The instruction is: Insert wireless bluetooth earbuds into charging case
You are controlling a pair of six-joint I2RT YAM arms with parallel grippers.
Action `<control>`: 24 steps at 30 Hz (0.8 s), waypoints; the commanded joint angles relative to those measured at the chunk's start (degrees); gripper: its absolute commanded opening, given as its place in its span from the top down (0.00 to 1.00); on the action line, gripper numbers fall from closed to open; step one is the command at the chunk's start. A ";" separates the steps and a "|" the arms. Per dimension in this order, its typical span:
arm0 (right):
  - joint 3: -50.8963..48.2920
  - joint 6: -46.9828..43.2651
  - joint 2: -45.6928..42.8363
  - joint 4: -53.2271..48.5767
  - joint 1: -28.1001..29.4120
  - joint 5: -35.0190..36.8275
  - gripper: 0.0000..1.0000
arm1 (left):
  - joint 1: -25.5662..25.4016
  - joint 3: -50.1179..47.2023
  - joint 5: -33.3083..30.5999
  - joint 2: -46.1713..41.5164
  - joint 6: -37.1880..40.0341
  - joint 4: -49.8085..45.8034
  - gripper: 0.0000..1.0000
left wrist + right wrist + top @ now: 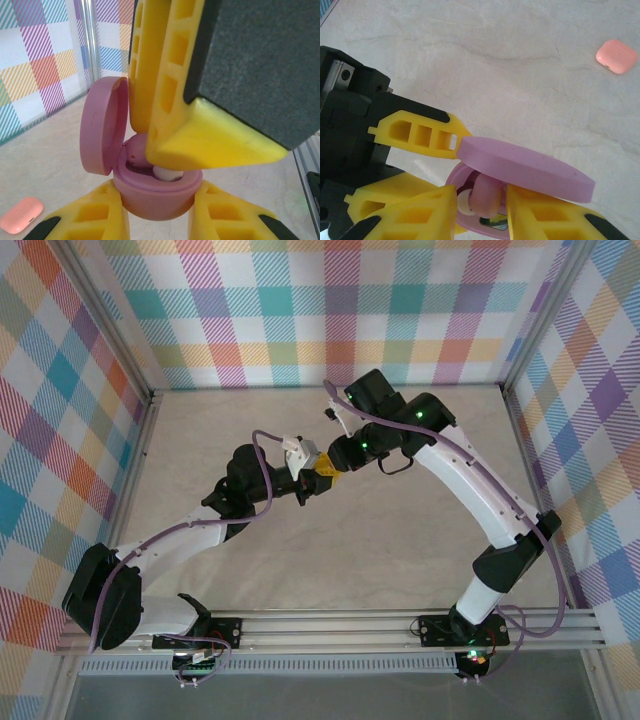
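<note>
Left fingers (95, 215) clamp the open case (157, 197) upright; right fingers (410, 210) (straight above it) pinch an earbud (485, 195), its tip pointing down into the case's well.

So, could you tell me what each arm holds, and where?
Left fingers clamp the open round pink plastic charging case by its base; right fingers seem to pinch a small pink plastic earbud by its sides.

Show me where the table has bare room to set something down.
Crowded at centre, where left hand and right hand meet over the open purple case. Bare table lies between that and the near rail, and along the back wall.
</note>
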 commanded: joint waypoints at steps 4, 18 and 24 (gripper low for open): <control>2.05 -1.74 1.12 -2.62 0.86 0.69 0.68 | -0.95 0.36 1.24 -0.79 0.19 1.27 0.88; 4.55 2.89 -3.87 0.93 -1.22 0.93 0.64 | -0.95 -0.16 1.38 -1.11 0.28 1.76 0.88; 3.62 6.10 -3.39 1.40 -9.07 -3.68 0.63 | -0.95 -0.75 3.13 -2.05 0.63 1.85 0.88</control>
